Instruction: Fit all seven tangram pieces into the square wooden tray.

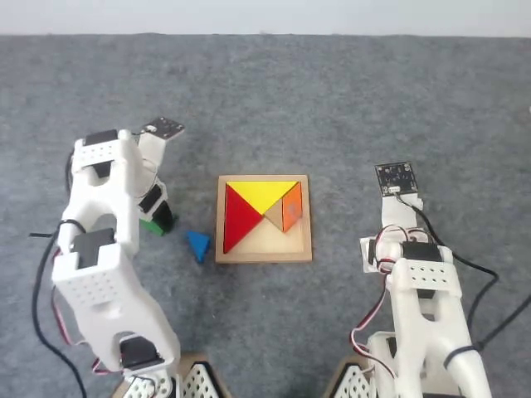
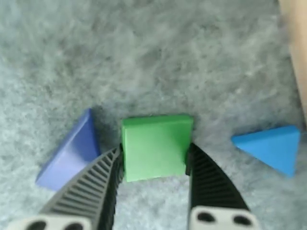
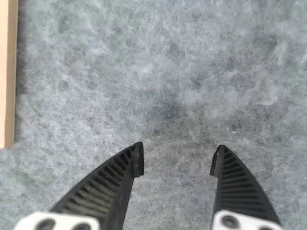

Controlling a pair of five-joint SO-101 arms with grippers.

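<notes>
Green square point(image 2: 153, 143) clamped across its flat sides in the left pincer point(image 2: 153, 151), left of centre in the high view, on the bench point(image 1: 332, 99). Grip looks squared at bench level, left of the wooden tray point(image 1: 270, 240) at centre. Right pincer point(image 3: 177, 160) gaping, empty, parked near tray edge.

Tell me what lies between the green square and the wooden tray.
A light blue triangle lies between the green square and the wooden tray, apart from both. The high view shows it.
</notes>
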